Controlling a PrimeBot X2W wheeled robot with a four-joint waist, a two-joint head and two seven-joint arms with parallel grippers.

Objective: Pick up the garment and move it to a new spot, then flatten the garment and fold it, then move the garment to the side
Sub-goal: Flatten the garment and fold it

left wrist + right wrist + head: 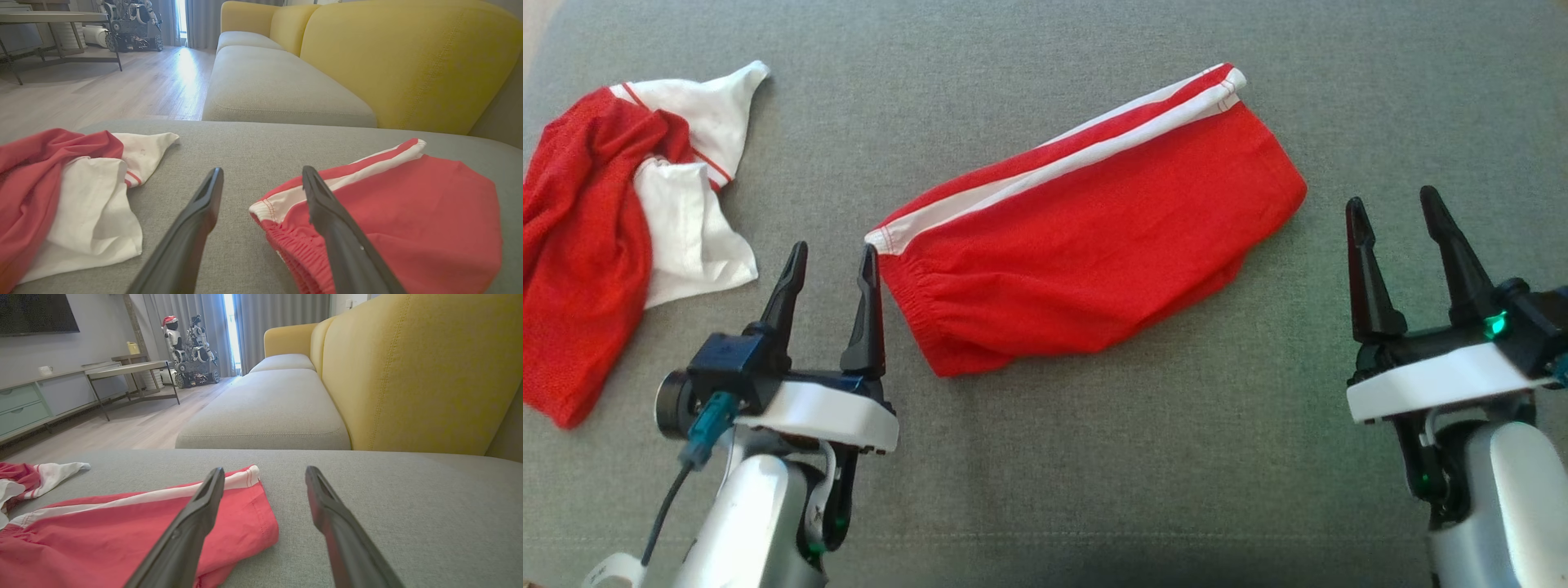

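Two garments: red shorts [1094,245] with white side stripes are found at the centre of the grey seat cushion [1094,474]; a crumpled red-and-white top [621,220] is found at the far left.
Task item: the shorts are judged to be the garment in hand, being placed between the two grippers.
Condition of shorts: laid fairly flat and apparently doubled over, waistband to the left, hem to the right; minor bulging is noted along the near edge.
Left gripper [835,247]: fingers spread wide, nothing held; one fingertip is seen just beside the waistband corner, and contact cannot be confirmed.
Right gripper [1392,198]: fingers spread wide, nothing held; positioned near the hem end but apart from it.
Work done: relocation, flattening and folding are judged complete or nearly so.
Work outstanding: the move to the side is judged not yet made, as the shorts are centred on the cushion and no grip is taken.
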